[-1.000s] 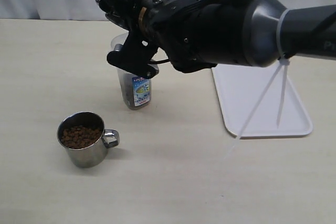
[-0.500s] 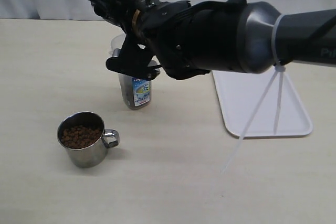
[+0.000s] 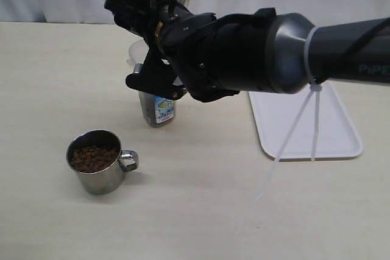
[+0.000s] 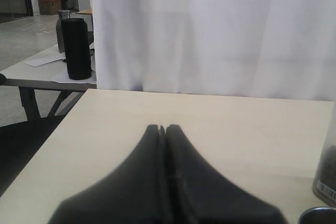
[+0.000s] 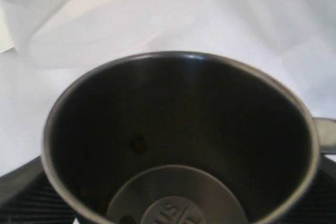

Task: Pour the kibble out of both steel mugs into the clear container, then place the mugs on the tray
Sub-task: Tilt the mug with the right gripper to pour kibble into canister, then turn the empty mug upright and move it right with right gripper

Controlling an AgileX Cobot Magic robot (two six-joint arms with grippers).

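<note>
- While the right arm reaches across the middle of the exterior view, its right gripper (image 3: 141,5) is clamped on one steel mug (image 5: 173,129), lifted to 12 o'clock over the clear container (image 3: 148,111). I judge this a pouring hold, though the arm hides the exact tilt.
- Right wrist view: the inside of the held mug is dark and almost bare, with a pellet or two on the wall. This pour looks about done.
- The clear container stands upright on the table (image 3: 244,211), with dark kibble showing low inside, beside the label (image 3: 163,106).
- The second steel mug (image 3: 100,172) is upright at 7 o'clock from the container, well apart, with its handle (image 3: 128,161) toward 3 o'clock. Its kibble (image 3: 91,158) sits close under the rim, so its pour is not yet done.
- Left gripper (image 4: 164,129): fingers pressed together, holding nothing, well above the table.
- The tray (image 3: 341,138) lies flat at 3 o'clock from the container. Neither mug is on it yet.
</note>
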